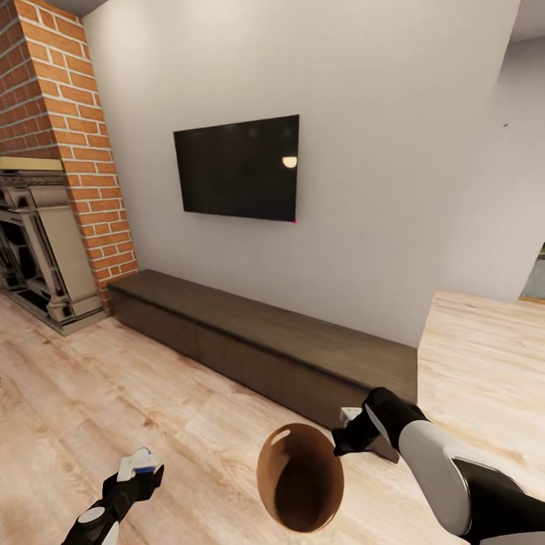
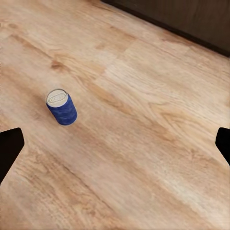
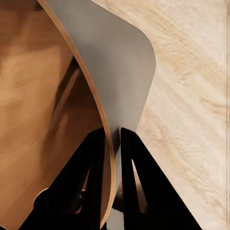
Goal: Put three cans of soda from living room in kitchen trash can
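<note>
- Wood-plank floor (image 1: 91, 409), pale, spans the lower half of the head view; white wall (image 1: 393, 151) above it.
- Brick fireplace (image 1: 53, 189) sits at the left edge of the head view, its grey mantel and dark opening low on that side.
- Dark low cabinet (image 1: 257, 341) runs along the wall base from centre-left toward lower right.
- Black TV (image 1: 238, 168) hangs on the wall at upper centre, above the cabinet.
- Right arm (image 1: 454, 469) enters from the lower right of the head view, black and grey.
- Trash can (image 1: 299, 477) shows at bottom centre of the head view, brown, its mouth facing the camera and an oval handle hole near the rim.
- Right gripper (image 3: 113, 143) is clenched on the trash can rim, one finger inside and one outside the wall.
- Left gripper (image 1: 140, 471) sits at lower left of the head view; its fingertips (image 2: 9, 146) stand wide apart, released, holding nothing.
- Blue soda can (image 2: 62, 107) stands upright on the floor, left of centre in the left wrist view, between the spread fingers but apart from both.
</note>
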